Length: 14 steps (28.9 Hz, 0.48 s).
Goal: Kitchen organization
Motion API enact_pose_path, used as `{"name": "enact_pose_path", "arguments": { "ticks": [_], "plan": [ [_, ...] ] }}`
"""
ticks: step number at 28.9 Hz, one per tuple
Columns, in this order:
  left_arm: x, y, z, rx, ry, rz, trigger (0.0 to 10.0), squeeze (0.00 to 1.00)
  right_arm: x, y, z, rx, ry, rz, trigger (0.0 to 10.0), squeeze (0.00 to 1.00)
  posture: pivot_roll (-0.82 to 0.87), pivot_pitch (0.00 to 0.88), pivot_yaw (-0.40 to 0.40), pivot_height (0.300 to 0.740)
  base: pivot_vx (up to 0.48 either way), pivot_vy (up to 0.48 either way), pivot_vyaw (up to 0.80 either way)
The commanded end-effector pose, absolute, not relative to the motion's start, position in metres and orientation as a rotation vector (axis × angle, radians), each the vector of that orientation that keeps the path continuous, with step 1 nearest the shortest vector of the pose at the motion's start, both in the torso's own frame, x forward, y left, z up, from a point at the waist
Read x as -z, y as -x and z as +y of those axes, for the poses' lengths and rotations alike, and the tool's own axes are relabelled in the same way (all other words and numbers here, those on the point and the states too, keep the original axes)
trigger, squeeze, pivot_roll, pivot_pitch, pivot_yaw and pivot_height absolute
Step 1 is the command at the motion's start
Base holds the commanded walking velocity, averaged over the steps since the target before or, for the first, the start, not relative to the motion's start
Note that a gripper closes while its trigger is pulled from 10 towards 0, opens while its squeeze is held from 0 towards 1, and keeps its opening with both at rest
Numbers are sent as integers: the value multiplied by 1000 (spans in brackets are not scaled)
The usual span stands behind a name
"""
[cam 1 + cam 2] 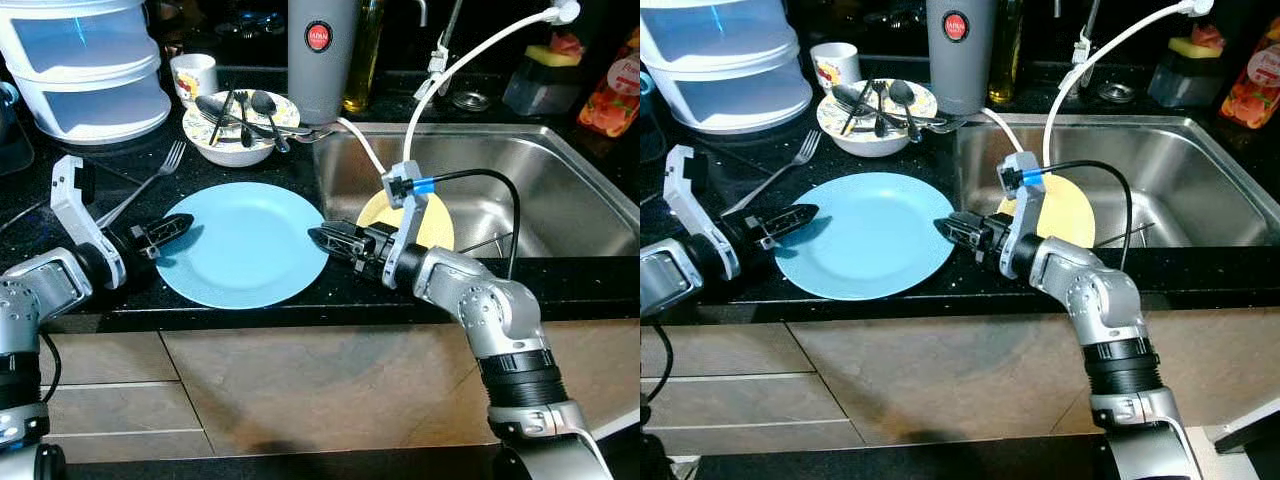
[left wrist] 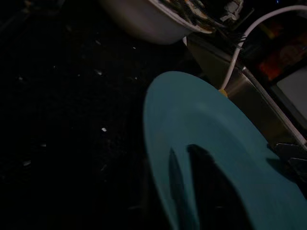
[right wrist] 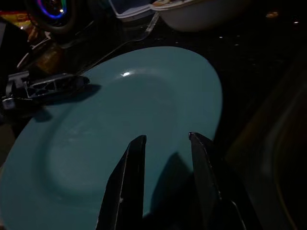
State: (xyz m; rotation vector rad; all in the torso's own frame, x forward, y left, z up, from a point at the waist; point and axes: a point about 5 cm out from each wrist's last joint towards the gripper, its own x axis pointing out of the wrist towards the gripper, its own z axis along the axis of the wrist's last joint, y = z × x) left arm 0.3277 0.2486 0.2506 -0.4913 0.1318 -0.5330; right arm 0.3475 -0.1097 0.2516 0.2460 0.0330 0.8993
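You're looking at a black speckled bench [image 1: 120,170] with a steel sink [image 1: 560,190] to its right. The blue plate [image 1: 245,245] lies flat on the bench near its front edge. Your right claw [image 3: 165,143] has its fingers parted at the plate's sink-side rim. Your left claw [image 1: 178,226] sits at the opposite rim; I cannot tell its state. Behind are a bowl [image 1: 240,128] of cutlery, a fork [image 1: 150,182] and a yellow plate [image 1: 435,222] in the sink.

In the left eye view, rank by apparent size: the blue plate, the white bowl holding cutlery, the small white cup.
1. blue plate, clearly largest.
2. white bowl, farther back, so its true size is less sure.
3. white cup, smallest, farthest back.
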Motion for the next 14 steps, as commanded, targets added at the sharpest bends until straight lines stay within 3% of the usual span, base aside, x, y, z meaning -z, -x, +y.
{"name": "enact_pose_path", "arguments": {
  "ticks": [1, 14],
  "plan": [
    [-241, -327, 246, 533, 520, 163, 0, 0, -253, -346, -109, -904, -259, 35, 10000, 0, 0, 211, -27, 740, 0, 0, 0],
    [-262, -323, 244, 624, 514, -11, 0, 0, -278, -359, -133, -768, -407, -106, 10000, 0, 2, 192, -17, 740, 0, 0, 0]
  ]
}}
